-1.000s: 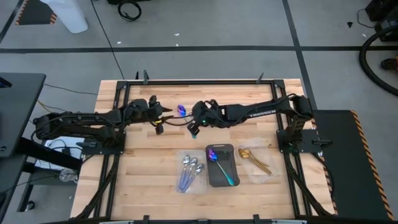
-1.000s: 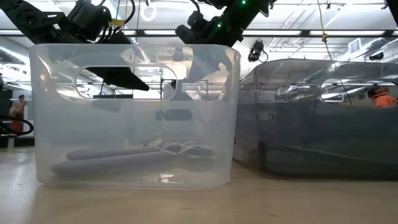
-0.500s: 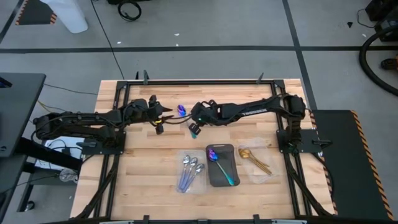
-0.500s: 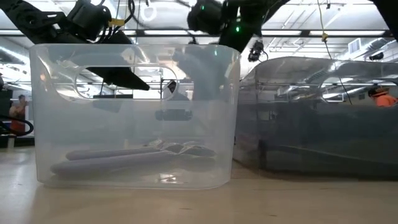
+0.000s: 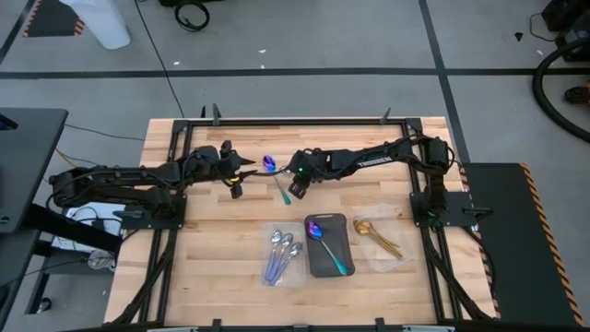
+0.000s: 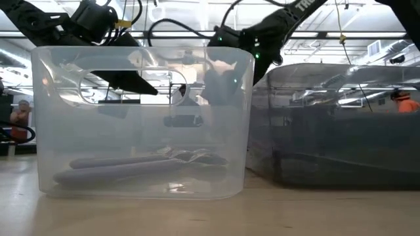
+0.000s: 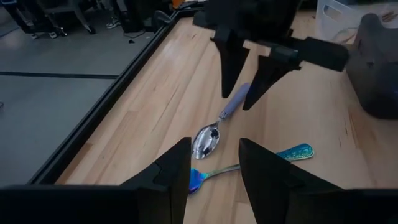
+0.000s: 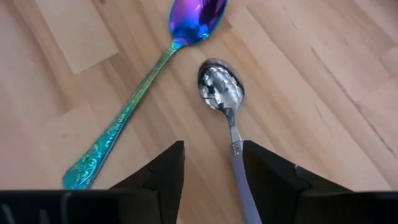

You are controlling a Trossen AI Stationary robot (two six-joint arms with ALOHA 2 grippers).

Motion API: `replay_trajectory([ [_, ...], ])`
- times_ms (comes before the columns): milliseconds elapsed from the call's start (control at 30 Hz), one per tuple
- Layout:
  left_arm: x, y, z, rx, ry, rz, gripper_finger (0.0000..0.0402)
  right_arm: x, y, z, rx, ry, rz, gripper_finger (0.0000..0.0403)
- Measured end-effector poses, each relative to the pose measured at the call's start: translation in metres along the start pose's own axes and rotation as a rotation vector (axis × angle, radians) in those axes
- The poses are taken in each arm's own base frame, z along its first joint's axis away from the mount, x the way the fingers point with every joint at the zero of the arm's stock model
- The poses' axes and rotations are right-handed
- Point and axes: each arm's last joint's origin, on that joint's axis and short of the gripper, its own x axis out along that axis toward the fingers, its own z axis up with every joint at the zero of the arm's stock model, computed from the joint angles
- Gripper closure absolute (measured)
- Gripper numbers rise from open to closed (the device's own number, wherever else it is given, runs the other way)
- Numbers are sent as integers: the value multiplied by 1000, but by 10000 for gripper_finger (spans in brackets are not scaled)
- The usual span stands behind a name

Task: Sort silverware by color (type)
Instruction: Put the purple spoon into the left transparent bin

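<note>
Two spoons of the silverware lie flat on the bare wood between the arms. One is a silver spoon (image 8: 219, 84) and the other an iridescent purple-blue spoon with a teal handle (image 8: 140, 99). My right gripper (image 8: 214, 171) is open low over the silver spoon. Its fingers stand on either side of the handle (image 7: 234, 99), and no touch shows. My left gripper (image 7: 214, 177) is open and holds nothing, a little to the table's left of both spoons (image 5: 238, 177).
Three trays stand in a row near the table's front. A clear one (image 5: 284, 254) holds silver spoons, a dark one (image 5: 329, 244) holds an iridescent spoon, and a clear one (image 5: 378, 240) holds gold spoons. Bare wood lies to the left and far right.
My right gripper has opened from shut. It has come down over the silver spoon, whose handle now lies between its fingers. The spoons have kept still.
</note>
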Motion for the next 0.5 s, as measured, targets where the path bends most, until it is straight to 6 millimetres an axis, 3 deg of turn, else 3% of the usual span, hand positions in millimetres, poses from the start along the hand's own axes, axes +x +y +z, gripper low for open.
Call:
replay_trajectory([
  [500, 0, 0, 0, 2, 0, 0, 260, 21, -28, -27, 11, 86, -12, 261],
])
